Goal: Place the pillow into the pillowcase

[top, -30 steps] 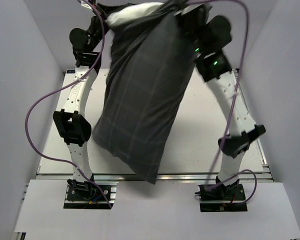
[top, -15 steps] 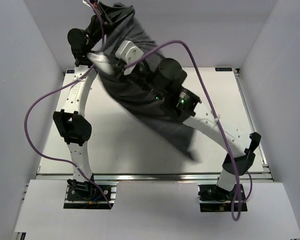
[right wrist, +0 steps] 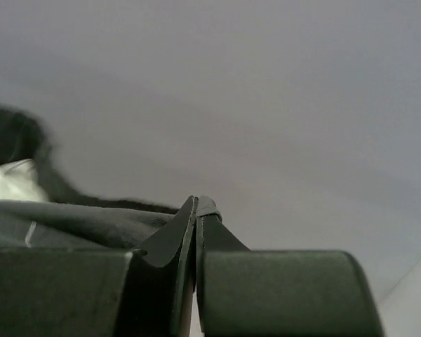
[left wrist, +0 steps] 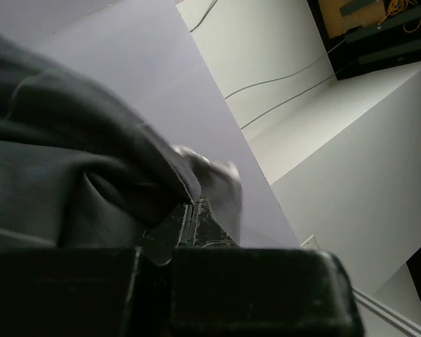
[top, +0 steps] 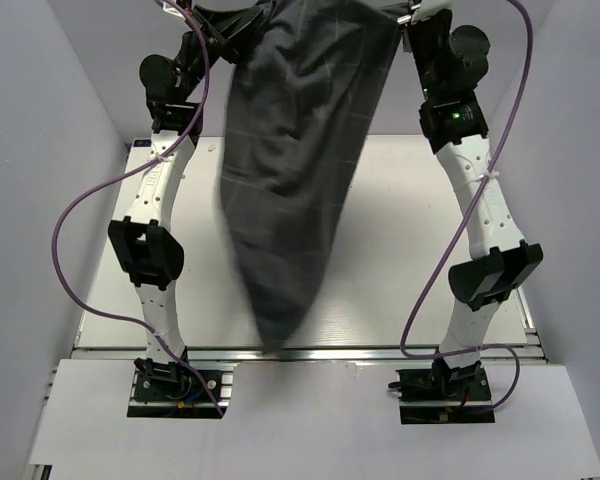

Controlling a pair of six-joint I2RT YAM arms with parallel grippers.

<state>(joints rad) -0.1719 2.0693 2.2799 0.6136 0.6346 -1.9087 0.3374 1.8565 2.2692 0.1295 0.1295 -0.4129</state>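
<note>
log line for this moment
left gripper: shut on pillowcase | right gripper: shut on pillowcase | pillowcase: hanging over table | pillow: mostly hidden

Enclosing the space on three sides: plain pale grey left wall [top: 30,150], back wall [top: 110,40], right wall [top: 570,150]. Spanning the middle under soft, even light: white table [top: 400,250], bordering a metal rail [top: 360,352] at the near edge. Lying in front of that: white panel [top: 310,410].

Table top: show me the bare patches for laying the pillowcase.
Widest bare patch: white table between the hanging dark grey grid-patterned fabric pillowcase and the right arm. Only a narrow strip beside the left arm. Middle: crowded.
</note>
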